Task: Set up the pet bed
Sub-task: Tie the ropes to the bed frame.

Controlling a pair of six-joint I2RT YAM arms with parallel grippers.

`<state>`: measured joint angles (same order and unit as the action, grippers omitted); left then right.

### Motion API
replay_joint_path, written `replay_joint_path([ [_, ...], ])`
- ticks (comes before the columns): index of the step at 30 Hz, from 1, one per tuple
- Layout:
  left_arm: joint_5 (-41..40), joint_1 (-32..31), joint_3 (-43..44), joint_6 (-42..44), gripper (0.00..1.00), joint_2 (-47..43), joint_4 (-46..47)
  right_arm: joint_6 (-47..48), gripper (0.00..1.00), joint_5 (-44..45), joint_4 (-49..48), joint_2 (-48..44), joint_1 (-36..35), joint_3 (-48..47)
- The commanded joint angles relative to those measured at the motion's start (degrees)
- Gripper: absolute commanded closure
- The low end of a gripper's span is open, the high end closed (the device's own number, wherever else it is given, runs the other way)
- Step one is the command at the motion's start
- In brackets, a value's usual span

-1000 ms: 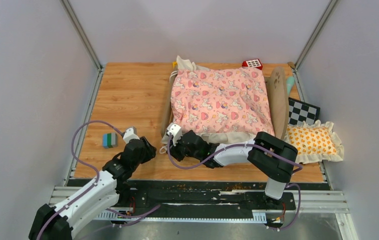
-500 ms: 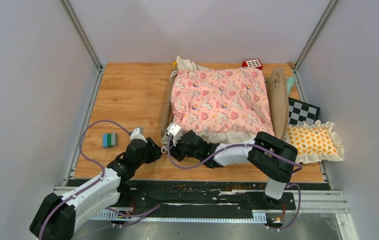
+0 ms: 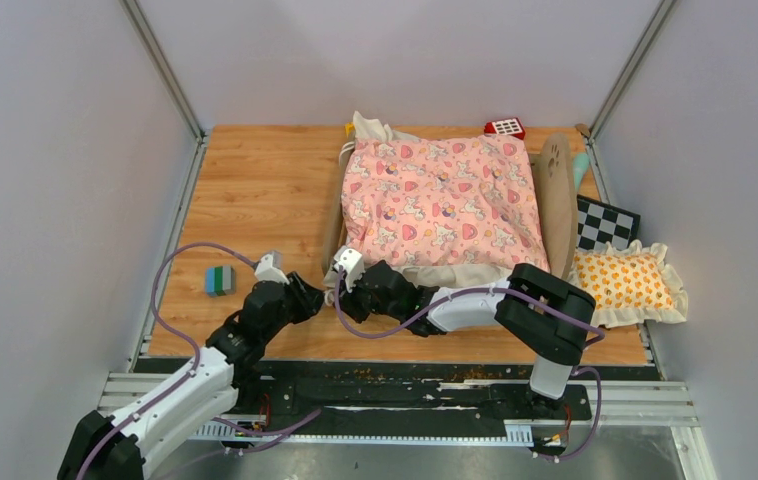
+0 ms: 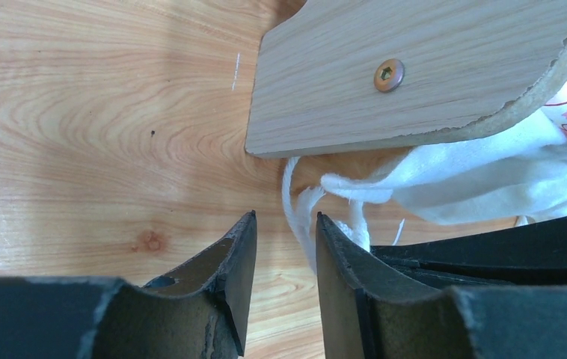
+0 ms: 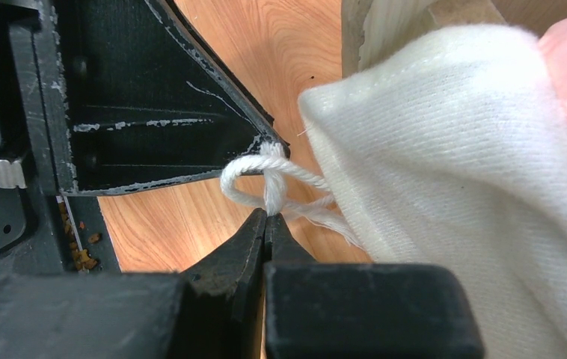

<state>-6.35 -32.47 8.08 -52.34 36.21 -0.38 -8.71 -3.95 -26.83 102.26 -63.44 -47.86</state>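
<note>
The pet bed (image 3: pixel 555 195) lies at the back centre, its paw-cutout headboard on the right and the pink unicorn quilt (image 3: pixel 440 200) spread over it. At its near-left corner a white cord (image 5: pixel 273 187) hangs from cream cloth (image 5: pixel 452 187). My right gripper (image 5: pixel 267 213) is shut on that cord. My left gripper (image 4: pixel 285 215) is open beside it, the cord's loop (image 4: pixel 295 224) just off its right fingertip, under the frame's wooden board (image 4: pixel 415 67). In the top view the left gripper (image 3: pixel 307 297) and right gripper (image 3: pixel 343 298) almost meet. The mattress is hidden.
A grey, green and blue block (image 3: pixel 219 280) lies at the left. The orange-patterned pillow (image 3: pixel 627 283) and a checkered board (image 3: pixel 605 225) sit at the right edge. A red toy (image 3: pixel 504 127) is behind the bed. The table's near edge (image 3: pixel 395 355) runs just below both grippers.
My left arm has moved right, up to the cord at the bed's corner, and its jaws have narrowed. The right arm has stayed put, shut on the cord.
</note>
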Motion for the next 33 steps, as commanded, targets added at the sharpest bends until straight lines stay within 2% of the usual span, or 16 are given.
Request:
replay_joint_path([
  [1, 0.66, 0.30, -0.34, 0.63, 0.60, -1.02, 0.65, -0.09, 1.00, 0.65, -0.94, -0.47, -0.10, -1.62],
  [5, 0.86, 0.30, -0.58, 0.70, 0.67, -1.63, 0.69, -0.10, 1.00, 0.69, -0.75, -0.39, -0.09, -1.71],
  [12, 1.94, 0.37, -1.14, 0.39, 0.67, -2.97, 2.71, -0.23, 1.00, 0.53, -0.72, -0.31, -0.10, -1.65],
  [18, 2.49, 0.30, -1.30, 0.48, 0.62, -3.30, 4.18, -0.24, 1.00, 0.30, -0.77, -0.22, -0.10, -1.80],
  [33, 4.13, 0.30, -1.61, 0.13, 0.57, -0.57, 7.80, -0.10, 1.00, -0.93, -0.61, 0.04, -0.06, -2.28],
])
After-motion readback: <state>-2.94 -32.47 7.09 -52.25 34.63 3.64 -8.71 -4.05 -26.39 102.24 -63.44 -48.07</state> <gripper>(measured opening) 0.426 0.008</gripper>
